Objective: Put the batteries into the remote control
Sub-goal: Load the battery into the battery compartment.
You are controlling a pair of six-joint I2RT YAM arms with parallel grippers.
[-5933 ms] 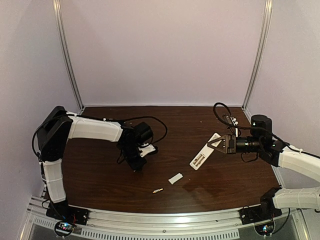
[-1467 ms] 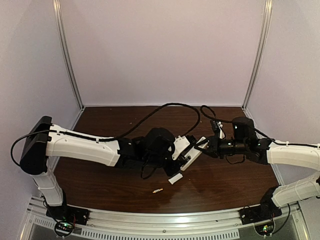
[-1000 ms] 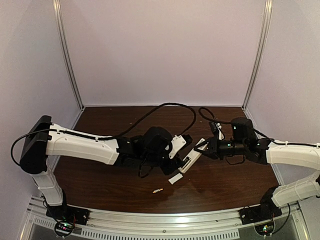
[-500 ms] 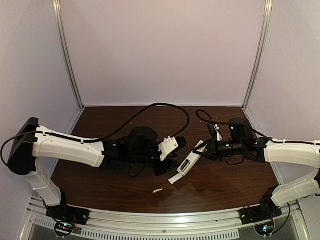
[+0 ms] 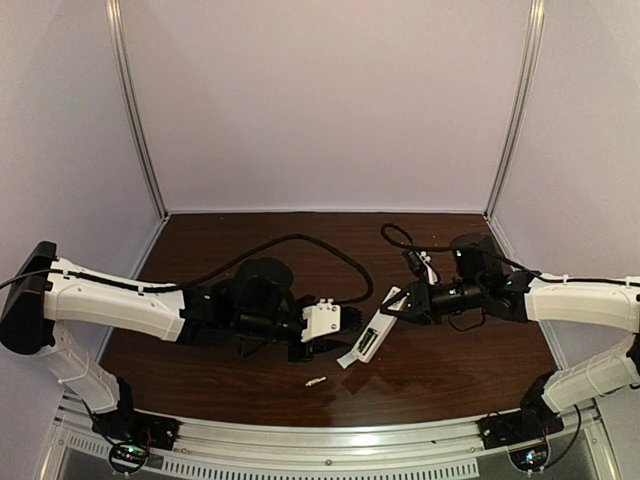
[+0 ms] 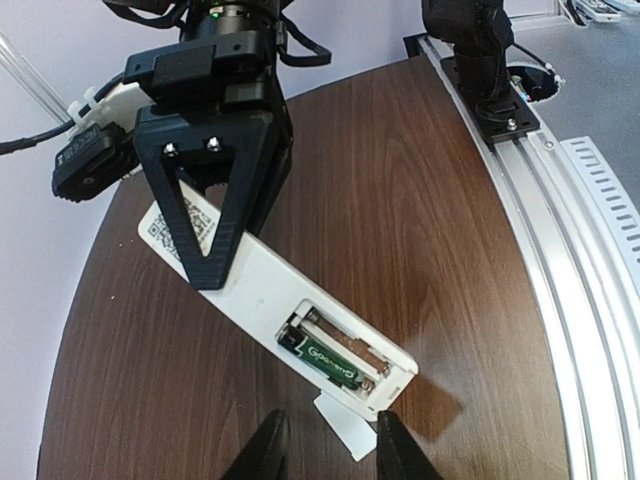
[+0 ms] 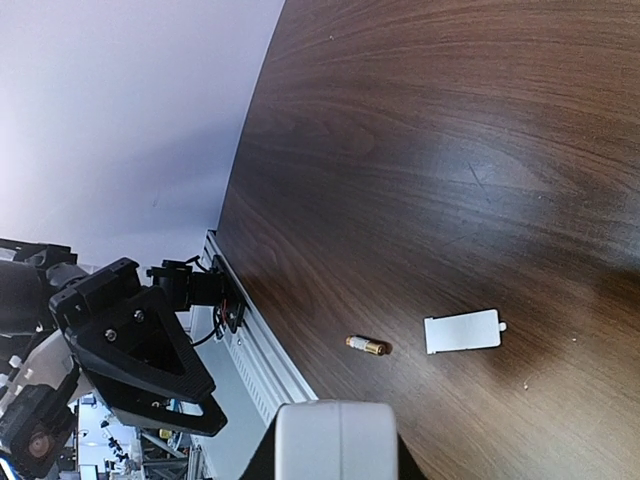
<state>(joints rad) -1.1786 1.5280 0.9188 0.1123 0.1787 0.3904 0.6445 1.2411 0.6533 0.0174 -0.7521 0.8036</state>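
1. Dark table (image 5: pixel 200 250) — right gripper (image 5: pixel 392 306) clamps the far end of the remote (image 6: pixel 270 290); left gripper (image 6: pixel 330 425), narrow and empty, sits off its near end.
2. Seated battery (image 6: pixel 325 357) fills one slot; loose battery (image 5: pixel 316 381) lies near the front edge, cover (image 7: pixel 462 331) by the remote.
3. Risk — a glancing pinch could roll the loose battery off that edge.
4. Half a second back, the left gripper was nearer the remote.

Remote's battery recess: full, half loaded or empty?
Half loaded: in the remote control, one dark battery sits in the open recess, the next slot is bare; the pale battery lies on the table.
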